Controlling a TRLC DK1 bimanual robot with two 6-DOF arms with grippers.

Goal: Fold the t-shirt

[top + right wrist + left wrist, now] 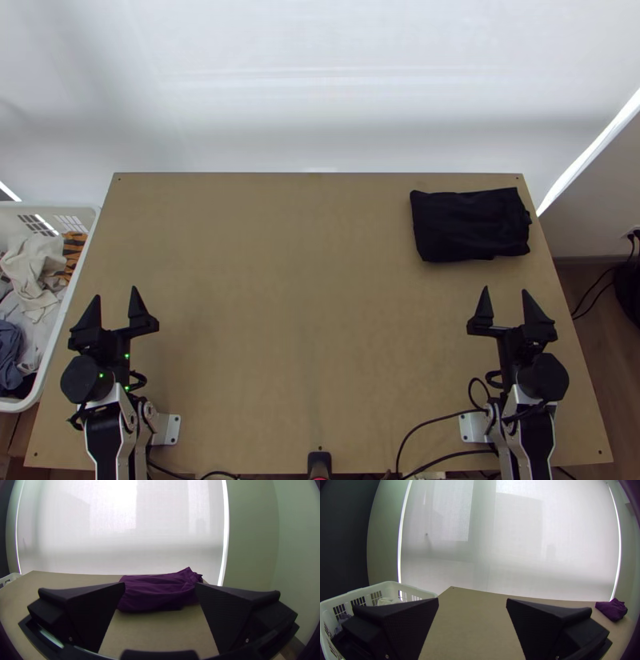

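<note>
The dark t-shirt (470,225) lies as a compact folded rectangle at the table's far right corner, its right end a little uneven. It looks purple in the right wrist view, where the shirt (156,591) lies beyond the fingers, and in the left wrist view the shirt (612,609) is far off at one side. My left gripper (117,298) stands open over the table's left side, as the left gripper (472,601) also shows, with nothing between its fingers. My right gripper (504,294), nearer the front than the shirt, is open and apart from it; the right gripper (160,586) holds nothing.
A white laundry basket (90,232) with several crumpled garments stands against the table's left edge. The bare wooden table (280,304) stretches between the arms. Black cables (436,419) run along the near edge by the right arm's base, and a white blind (320,96) hangs behind the table.
</note>
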